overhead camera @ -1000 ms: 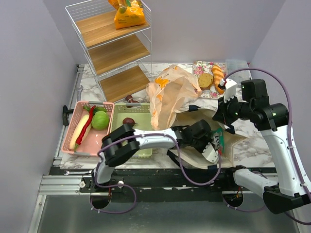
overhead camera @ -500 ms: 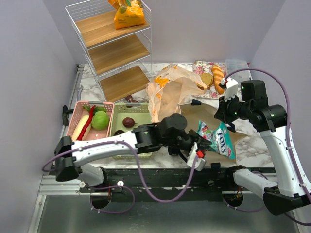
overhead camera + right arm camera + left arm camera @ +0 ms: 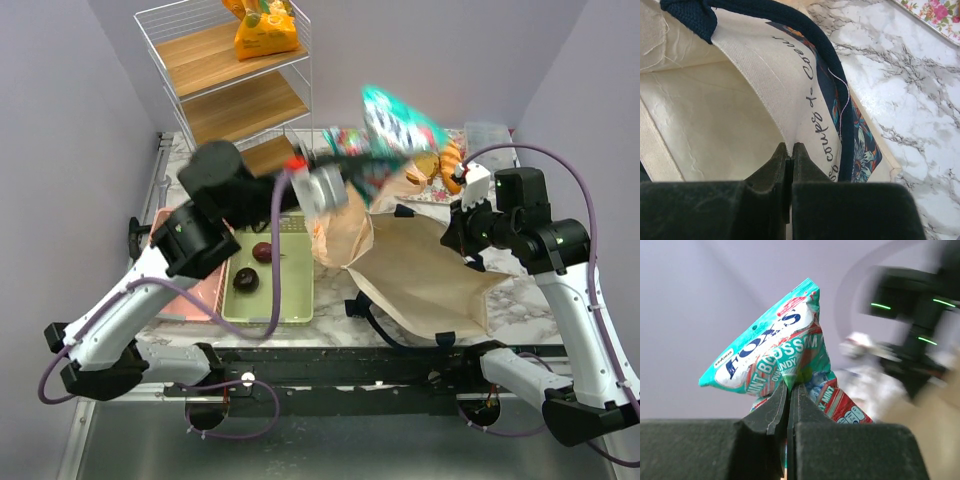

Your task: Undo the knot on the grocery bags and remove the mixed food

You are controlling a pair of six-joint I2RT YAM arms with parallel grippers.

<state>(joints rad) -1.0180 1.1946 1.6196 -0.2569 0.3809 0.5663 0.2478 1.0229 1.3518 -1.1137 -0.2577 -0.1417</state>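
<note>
Pinching creased teal snack packet [image 3: 774, 351], left gripper [image 3: 789, 389] aloft

Soft even light, faint shadows, top-view teal packet [image 3: 400, 122] motion-blurred, left-wrist background smeared

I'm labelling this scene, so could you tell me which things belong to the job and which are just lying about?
Job: grocery bag, teal packet in left hand, maroon balls, bread rolls, orange packet.
Lying about: tote pinched by right hand, shelf, floral mat.
</note>
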